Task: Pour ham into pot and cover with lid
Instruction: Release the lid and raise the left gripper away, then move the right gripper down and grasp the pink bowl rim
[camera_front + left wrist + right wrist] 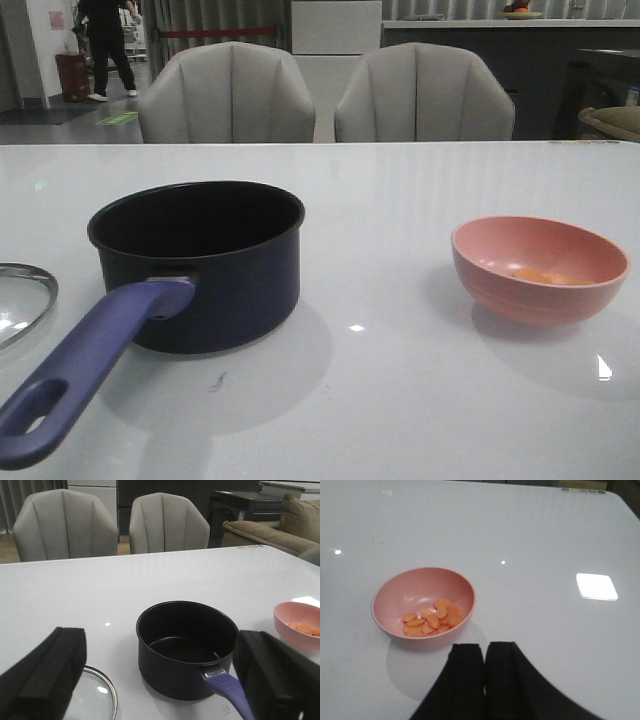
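The dark navy pot (200, 262) stands empty on the white table, its purple-blue handle (75, 380) pointing toward me; it also shows in the left wrist view (187, 647). The glass lid (20, 300) lies flat at the left edge, and in the left wrist view (95, 695) beside the pot. The ham (432, 620), orange bits, lies in the pink bowl (422, 605), which shows at the right in the front view (540, 268). My left gripper (160, 680) is open and empty, short of the pot. My right gripper (485, 652) is shut and empty, just short of the bowl.
Two grey chairs (325, 95) stand behind the table's far edge. A sofa (270, 527) is off to the right. The white table (380, 200) stretches between pot and bowl.
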Robot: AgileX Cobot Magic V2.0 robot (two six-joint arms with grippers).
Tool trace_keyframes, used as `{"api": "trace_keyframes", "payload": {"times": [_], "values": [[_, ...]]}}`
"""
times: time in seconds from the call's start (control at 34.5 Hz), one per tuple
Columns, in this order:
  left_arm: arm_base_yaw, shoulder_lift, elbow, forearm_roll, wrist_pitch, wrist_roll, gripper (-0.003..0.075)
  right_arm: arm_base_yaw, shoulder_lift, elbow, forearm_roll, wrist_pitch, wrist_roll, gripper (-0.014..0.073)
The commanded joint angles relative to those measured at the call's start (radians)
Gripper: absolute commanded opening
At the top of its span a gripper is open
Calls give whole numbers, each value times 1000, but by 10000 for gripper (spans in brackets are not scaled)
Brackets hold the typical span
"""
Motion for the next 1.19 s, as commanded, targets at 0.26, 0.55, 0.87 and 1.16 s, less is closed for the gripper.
{"api": "trace_keyframes", "payload": {"times": [0.26, 0.55, 0.87, 1.16], "values": [[-8, 10, -25, -7, -69, -4, 617, -5, 496, -285, 81, -76, -2, 488], [-8, 10, -25, -7, -69, -4, 617, -5, 877, -521, 91, 4, -2, 487], [-8, 10, -25, -7, -69, -4, 617, -5, 1137, -691, 91, 77, -2, 487], [-8, 10, -25, -7, -69, -4, 617, -5, 1255, -778, 90, 126, -3, 303]]}}
